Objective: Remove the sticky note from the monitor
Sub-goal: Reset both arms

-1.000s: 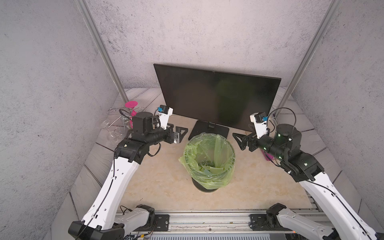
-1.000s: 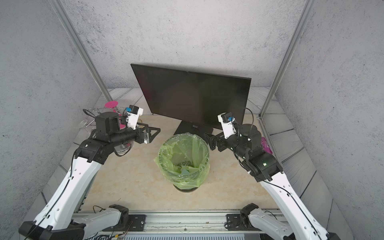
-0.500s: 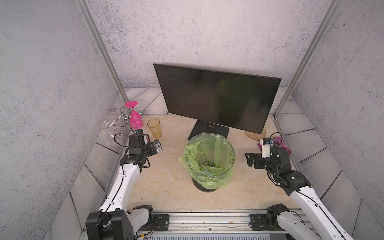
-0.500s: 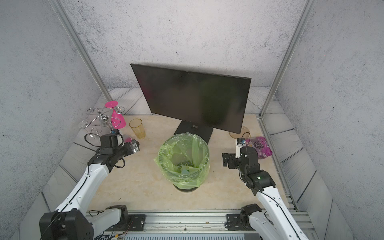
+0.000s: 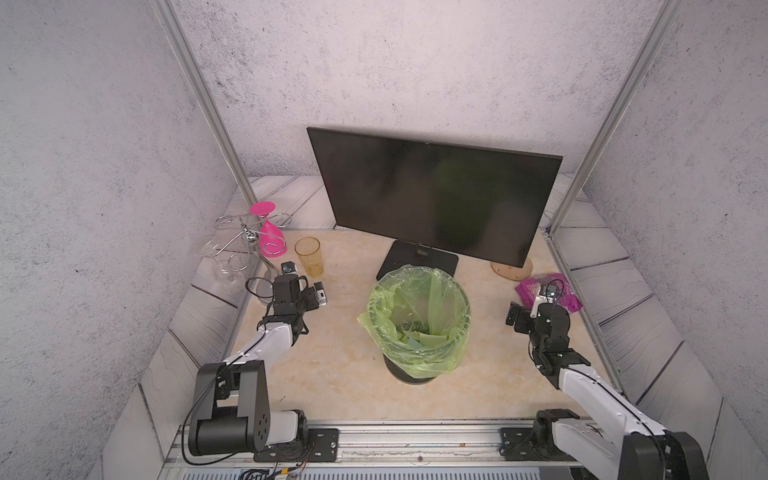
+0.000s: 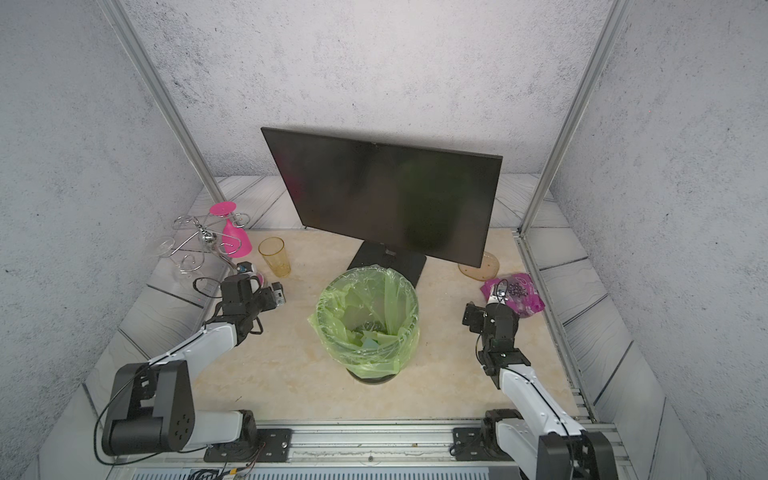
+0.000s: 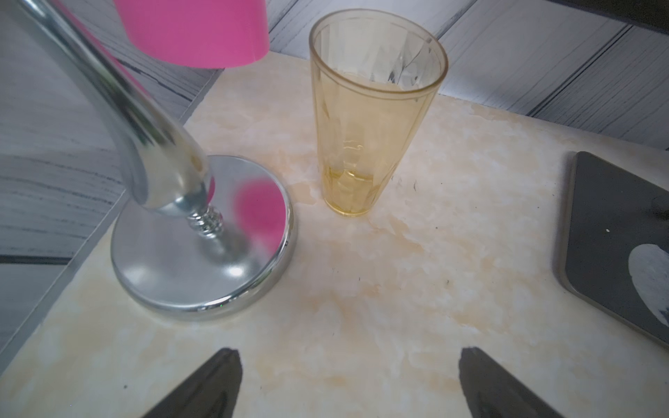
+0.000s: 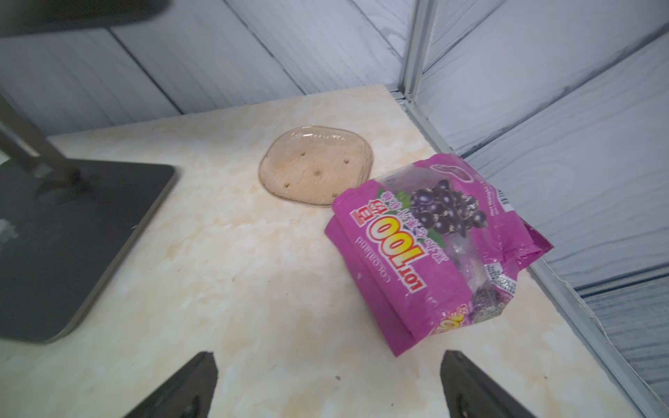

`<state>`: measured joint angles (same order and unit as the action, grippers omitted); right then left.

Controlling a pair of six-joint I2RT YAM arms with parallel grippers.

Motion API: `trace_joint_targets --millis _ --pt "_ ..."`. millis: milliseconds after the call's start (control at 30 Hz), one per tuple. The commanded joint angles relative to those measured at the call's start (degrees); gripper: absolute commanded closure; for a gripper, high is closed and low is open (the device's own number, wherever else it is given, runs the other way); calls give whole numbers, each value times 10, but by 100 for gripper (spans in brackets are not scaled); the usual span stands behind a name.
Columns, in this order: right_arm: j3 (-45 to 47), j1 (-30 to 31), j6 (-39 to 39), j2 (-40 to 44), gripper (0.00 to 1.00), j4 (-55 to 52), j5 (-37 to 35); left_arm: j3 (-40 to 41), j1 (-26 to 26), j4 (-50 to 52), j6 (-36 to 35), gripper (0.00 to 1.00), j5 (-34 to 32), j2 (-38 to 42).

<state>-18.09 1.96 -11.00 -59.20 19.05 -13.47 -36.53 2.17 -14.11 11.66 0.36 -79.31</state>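
Arms folded low flanking the bin [image 5: 415, 365], our left gripper [image 7: 349, 362] and right gripper [image 8: 327, 358] gape empty; the monitor [image 5: 432, 195] behind is black.

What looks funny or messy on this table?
Nothing is spilled or broken. The purple snack bag lies crumpled beside the clear amber dish. The pink plastic wine glass hangs upside down from the chrome wire rack, as such racks hold glasses. The wide black monitor shows no sticky note.

One monitor [image 5: 432, 195], one bin [image 5: 411, 376] (lined green), one tumbler [image 5: 309, 257].
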Motion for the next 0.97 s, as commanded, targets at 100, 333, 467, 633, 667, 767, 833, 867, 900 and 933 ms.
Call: trace_joint_targets --millis 100,333,467,633,667,767,833,867,900,933 --pt "16 -28 57 -111 1 229 10 52 11 -143 -63 0 -5 -18" --pt "5 -34 58 -174 1 284 95 72 13 -225 -82 0 9 -59" --pt "28 -33 59 -259 1 428 102 106 10 -281 -69 0 -33 -58" --pt "11 -34 52 -232 1 339 89 112 -9 -295 -63 0 -105 -62" --pt "9 -33 55 -229 1 334 93 108 -13 -287 -64 0 -118 -63" --pt "12 -33 51 -239 1 351 85 103 -18 -282 -65 0 -130 -65" --pt "10 -33 53 -239 1 348 89 103 -19 -281 -65 0 -130 -66" --pt "10 -33 54 -240 1 347 89 103 -19 -281 -65 0 -130 -66" --pt "10 -33 53 -240 1 348 89 103 -19 -280 -65 0 -130 -66" --pt "11 -33 53 -241 1 349 88 103 -19 -280 -65 0 -131 -66"
